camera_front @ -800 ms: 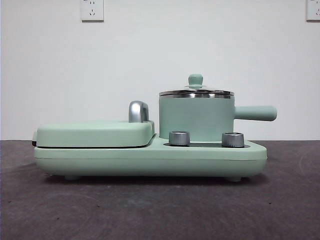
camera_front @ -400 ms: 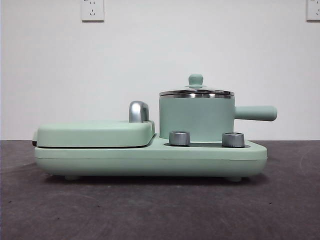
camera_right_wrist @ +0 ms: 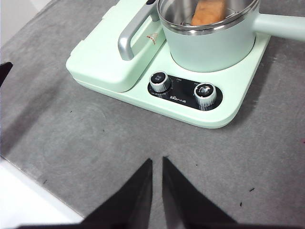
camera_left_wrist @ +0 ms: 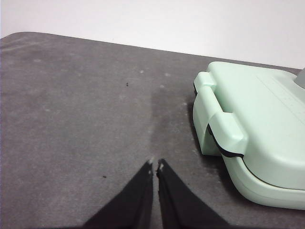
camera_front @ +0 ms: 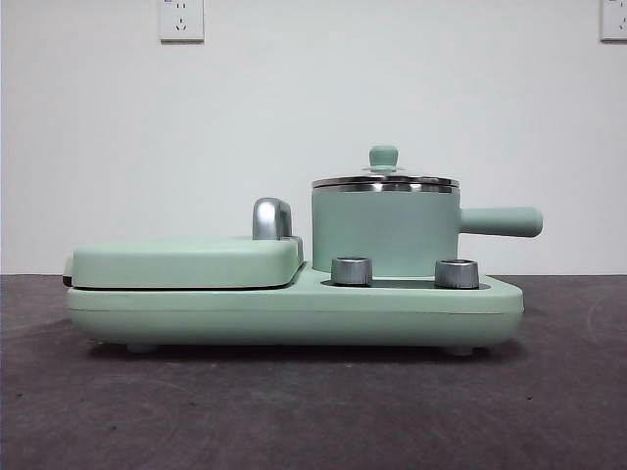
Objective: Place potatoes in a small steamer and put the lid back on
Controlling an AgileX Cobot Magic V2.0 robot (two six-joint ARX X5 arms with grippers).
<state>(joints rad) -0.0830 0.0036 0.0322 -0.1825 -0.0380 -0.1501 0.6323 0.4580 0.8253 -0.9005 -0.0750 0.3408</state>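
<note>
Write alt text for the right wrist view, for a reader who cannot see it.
A mint-green small steamer sits on its cooker base with an orange-brown potato showing inside. Two steel dials face the camera, a flat griddle lies beside the pot, and the right gripper hangs shut above the grey table.

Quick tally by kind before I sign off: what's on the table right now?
Steamer pots: 1, the small steamer
Glass lids: 1, the lid, on the steamer
Potatoes: 1, the potato, inside the steamer
Griddle covers: 1
Control knobs: 2
Total: 6
</note>
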